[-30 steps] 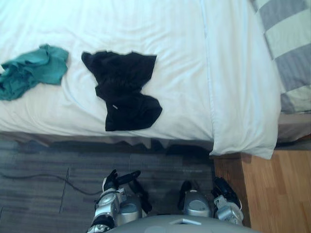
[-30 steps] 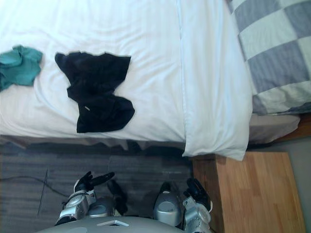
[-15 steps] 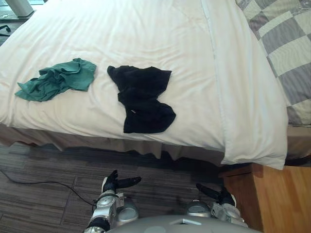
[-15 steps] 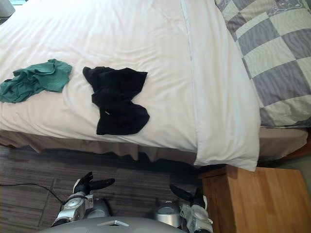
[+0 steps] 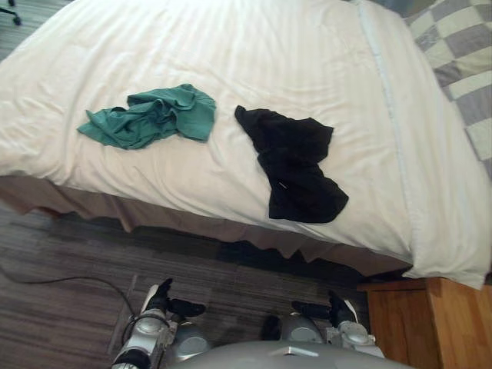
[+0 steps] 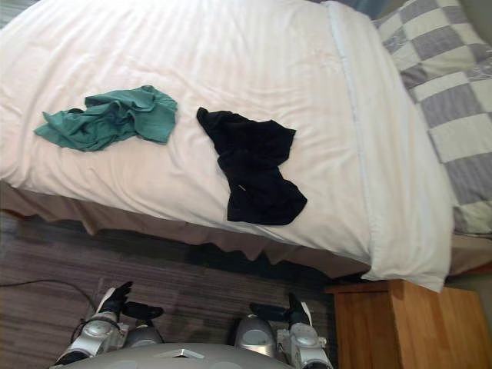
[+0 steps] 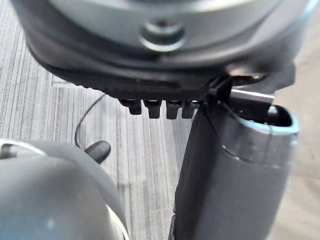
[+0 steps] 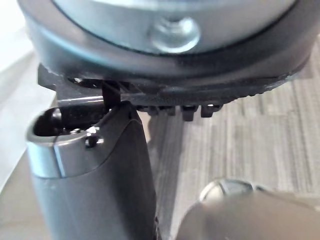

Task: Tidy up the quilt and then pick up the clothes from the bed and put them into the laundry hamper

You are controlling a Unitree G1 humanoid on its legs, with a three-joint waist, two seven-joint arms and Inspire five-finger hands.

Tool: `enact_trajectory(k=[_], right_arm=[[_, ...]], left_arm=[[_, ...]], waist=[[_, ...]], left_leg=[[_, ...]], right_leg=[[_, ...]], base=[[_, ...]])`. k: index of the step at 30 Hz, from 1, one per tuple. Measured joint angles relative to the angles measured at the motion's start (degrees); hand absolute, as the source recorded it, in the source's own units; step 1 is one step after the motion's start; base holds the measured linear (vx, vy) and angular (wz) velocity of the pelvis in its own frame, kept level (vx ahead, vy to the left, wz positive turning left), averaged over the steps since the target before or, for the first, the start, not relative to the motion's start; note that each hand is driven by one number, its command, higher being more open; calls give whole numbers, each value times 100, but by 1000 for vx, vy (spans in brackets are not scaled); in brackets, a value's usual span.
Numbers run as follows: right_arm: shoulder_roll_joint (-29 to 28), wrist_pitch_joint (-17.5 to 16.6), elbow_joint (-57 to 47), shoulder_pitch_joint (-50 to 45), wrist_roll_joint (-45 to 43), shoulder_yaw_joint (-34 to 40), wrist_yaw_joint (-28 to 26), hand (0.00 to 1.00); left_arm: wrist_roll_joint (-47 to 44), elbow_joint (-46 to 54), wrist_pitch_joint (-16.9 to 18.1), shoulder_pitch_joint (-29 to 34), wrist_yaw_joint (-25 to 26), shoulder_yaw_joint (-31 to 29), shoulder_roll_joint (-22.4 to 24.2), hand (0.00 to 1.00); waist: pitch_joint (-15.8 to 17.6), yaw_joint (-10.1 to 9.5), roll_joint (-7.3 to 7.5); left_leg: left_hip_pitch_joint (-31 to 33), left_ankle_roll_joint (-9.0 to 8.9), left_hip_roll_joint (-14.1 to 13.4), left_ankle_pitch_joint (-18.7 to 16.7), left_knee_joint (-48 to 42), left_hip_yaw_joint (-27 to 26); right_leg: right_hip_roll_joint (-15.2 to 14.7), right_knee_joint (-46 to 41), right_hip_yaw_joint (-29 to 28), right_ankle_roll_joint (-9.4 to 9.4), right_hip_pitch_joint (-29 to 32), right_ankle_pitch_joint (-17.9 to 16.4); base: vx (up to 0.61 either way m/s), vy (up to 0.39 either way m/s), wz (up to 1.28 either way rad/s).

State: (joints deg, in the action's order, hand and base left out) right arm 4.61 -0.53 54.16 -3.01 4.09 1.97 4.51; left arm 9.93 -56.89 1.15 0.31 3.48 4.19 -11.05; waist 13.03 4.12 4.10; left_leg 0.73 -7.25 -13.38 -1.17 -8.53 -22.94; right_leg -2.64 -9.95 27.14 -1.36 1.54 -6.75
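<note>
The fingers (image 7: 153, 109) of both hands are relaxed and hold nothing. The left hand (image 5: 161, 301) and the right hand (image 5: 336, 309) hang low above the dark floor (image 5: 61, 246), in front of the bed. On the white quilt (image 5: 231, 54) a green garment (image 5: 150, 117) lies crumpled. A black garment (image 5: 296, 165) lies near it, not touching, close to the bed's edge.

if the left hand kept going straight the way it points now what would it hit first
Probably the floor: the left wrist view looks along the left hand and shows striped grey floor past its fingers. The bed stands ahead too, but depth is unclear.
</note>
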Motion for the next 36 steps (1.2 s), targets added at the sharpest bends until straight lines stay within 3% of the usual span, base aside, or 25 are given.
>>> enact_trajectory(k=[1, 3, 4, 6, 8, 9, 11, 12, 14, 15, 17, 19, 21, 22, 24, 25, 26, 28, 29, 31, 32, 33, 34, 35, 36], right_arm=[[82, -18, 6, 145, 22, -64, -13, 100], [169, -39, 10, 354, 18, -114, 0, 100], [165, -35, 29, 403, 18, -158, 11, 100], [114, -89, 91, 465, 12, -269, 54, 100], [133, -100, 142, 556, -2, -266, 60, 100], [178, -92, 232, 614, 3, -324, 93, 100], [266, -83, 304, 624, 11, -392, 115, 100], [239, -40, 368, 639, 17, -404, 114, 100], [210, 31, 416, 706, 114, -314, 118, 100], [179, 90, 476, 781, 233, -221, 133, 100], [137, 175, 599, 900, 240, -129, 150, 100], [57, 231, 595, 909, 245, -25, 212, 100], [14, 223, 545, 859, 243, -16, 252, 100], [-43, 224, 533, 849, 237, 19, 261, 100], [-407, 239, 540, 761, 251, 57, 144, 100], [-434, 233, 527, 761, 254, 57, 123, 100], [-513, 200, 456, 761, 253, 60, 106, 100], [-547, 129, 435, 774, 333, 44, 111, 100], [-535, 137, 425, 786, 493, -54, 112, 100], [-529, 152, 420, 802, 675, -232, 109, 100], [-584, 138, 418, 821, 752, -358, 105, 100], [-662, 142, 416, 834, 903, -469, 108, 100], [-665, 140, 418, 830, 900, -479, 110, 100], [-657, 141, 422, 808, 895, -469, 129, 100], [-653, 133, 427, 789, 893, -420, 177, 100]], left_arm=[[33, -15, -7, -99, 1, -7, 122, 100], [150, 13, 21, -135, 10, 70, 359, 100], [172, -4, 3, -169, 17, 84, 414, 100], [189, 29, 14, -244, 21, 188, 565, 100], [172, 98, 11, -277, 23, 193, 691, 100], [144, 294, 52, -279, 96, 193, 733, 100], [-110, 362, 133, -296, 149, 189, 747, 100], [-333, 348, 119, -290, 140, 186, 759, 100], [-411, 331, 119, -308, 234, 163, 806, 100], [-362, 272, 99, -327, 315, 169, 849, 100], [-298, 161, 43, -441, 394, 180, 887, 100], [-284, 112, -12, -490, 409, 253, 904, 100], [-271, 109, -11, -467, 417, 357, 902, 100], [-241, 58, -10, -513, 411, 497, 885, 100], [-222, 53, -9, -592, 426, 758, 624, 100], [-219, 50, -13, -591, 426, 795, 594, 100], [-197, 27, -16, -596, 419, 953, 502, 100], [-23, -4, -20, -530, 401, 1194, 457, 100], [-4, 1, -18, -523, 380, 1305, 467, 100], [-4, 20, -12, -445, 352, 1317, 500, 100], [-4, 17, -21, -430, 346, 1318, 481, 100], [-4, 16, -36, -484, 350, 1372, 445, 100], [-4, 14, -40, -507, 354, 1409, 449, 100], [-8, 6, -40, -480, 363, 1414, 465, 100], [-11, -8, -42, -476, 383, 1391, 480, 100]], waist=[[140, -19, -50], [297, 19, -290], [322, 1, -314], [382, -100, -409], [446, -84, -510], [522, -95, -635], [605, -123, -737], [581, -122, -776], [557, -124, -808], [558, -108, -805], [595, -96, -745], [625, -82, -625], [559, -77, -564], [565, -58, -343], [362, -133, 57], [347, -136, 74], [322, -137, 65], [250, -190, -70], [180, -243, -197], [112, -251, -330], [102, -229, -355], [110, -226, -350], [117, -231, -348], [128, -230, -327], [134, -213, -301]], left_leg=[[-93, -14, 75, 19, 87, 26], [-274, -89, 130, 126, 342, 81], [-341, -80, 148, 145, 411, 84], [-178, -77, 64, -146, -162, 126], [125, -121, -64, -397, -1083, 144], [516, -151, -259, -458, -2261, 289], [831, -177, -436, -186, -3330, 362], [886, -137, -464, -74, -3646, 324], [883, -77, -536, -361, -3631, 56], [865, 28, -516, -541, -3154, -85], [703, 116, -416, -561, -1856, -152], [435, 354, -341, -150, -364, -9], [358, 507, -353, 502, 260, 117], [390, 61, -117, 752, 82, 61], [618, 192, 353, 481, -192, 126], [606, 192, 396, 480, -176, 136], [442, 194, 535, 475, 29, 130], [205, 311, 655, 455, 415, 55], [136, 369, 666, 495, 634, -47], [60, 426, 668, 534, 896, -124], [42, 510, 669, 582, 1030, -114], [32, 586, 673, 695, 1203, 28], [-16, 582, 692, 739, 1240, 120], [-158, 567, 766, 801, 1303, 155], [-232, 548, 862, 819, 1352, 253]], right_leg=[[-7, 186, 114, 169, -213, 15], [10, 95, -17, 170, -278, 26], [8, 91, -19, 198, -306, 9], [-10, 115, -52, 329, -424, -91], [-26, 249, -38, 272, -617, -183], [-47, 326, -47, 210, -859, -265], [-136, 326, -49, 105, -1131, -322], [-267, 333, -64, 75, -1242, -325], [-421, 324, -96, -70, -1264, -222], [-522, 321, -160, -154, -1214, -155], [-703, 309, -254, -254, -1152, -96], [-938, 277, -372, -404, -1179, -15], [-1215, 305, -466, -820, -1224, 26], [-1474, 374, -550, -1114, -1297, 41], [-1686, 669, -529, -1228, -1299, 441], [-1715, 702, -486, -1231, -1310, 515], [-1819, 725, -491, -1293, -1354, 837], [-1932, 372, -607, -1189, -1126, 1121], [-1993, -9, -463, -840, -827, 1285], [-2049, -375, 26, -390, -530, 1486], [-2050, -558, 356, -260, -401, 1275], [-1510, -457, 112, -367, -259, 581], [-1120, -203, -140, -330, -281, 361], [-964, 176, -244, -327, -485, 306], [-934, 417, -328, -519, -747, 317]], base=[[76, 14, 30], [94, 72, 25], [72, 46, 13], [23, 1, 0], [-12, 63, 14], [-27, 72, 12], [10, 164, -2], [69, 231, -9], [143, 214, -19], [200, 245, -24], [177, 260, -18], [222, 432, -21], [262, 516, -20], [242, 465, 12], [197, 335, 32], [142, 191, 13], [78, 124, -4], [86, 272, -19], [37, 262, -30], [13, 129, -23], [62, 67, 12], [67, 3, 41], [62, -83, 53], [51, -111, 44], [55, -110, 35]])
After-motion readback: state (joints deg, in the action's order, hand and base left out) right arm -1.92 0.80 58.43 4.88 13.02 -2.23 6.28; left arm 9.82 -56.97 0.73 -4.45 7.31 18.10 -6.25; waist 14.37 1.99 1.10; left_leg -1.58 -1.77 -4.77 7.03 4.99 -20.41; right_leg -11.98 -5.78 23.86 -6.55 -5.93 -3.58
